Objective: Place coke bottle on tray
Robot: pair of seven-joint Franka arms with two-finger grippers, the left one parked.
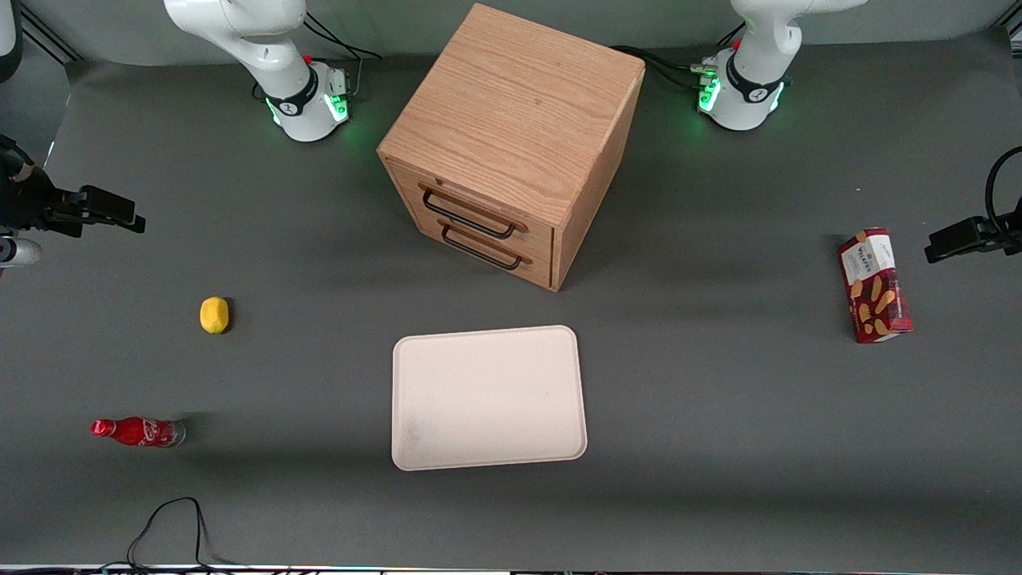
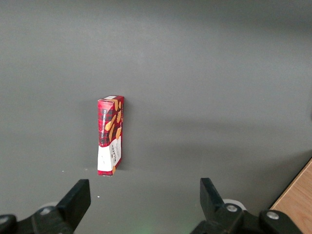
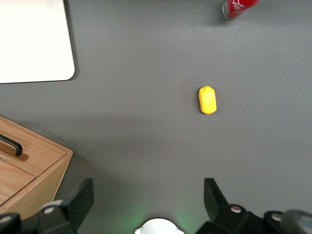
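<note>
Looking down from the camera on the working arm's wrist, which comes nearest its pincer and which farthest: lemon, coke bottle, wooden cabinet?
The pincer hangs open above the table.
1. Wooden cabinet, beside one finger.
2. Lemon, on bare table.
3. Coke bottle, lying on its side, farthest.

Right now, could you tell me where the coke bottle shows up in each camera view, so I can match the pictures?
Front view: the coke bottle lies on its side toward the working arm's end of the table, nearer the camera than the lemon.
Right wrist view: only its base end shows at the frame edge; the open gripper hangs over bare table.
Left wrist view: not in it.
Shared landmark: the lemon.
</note>
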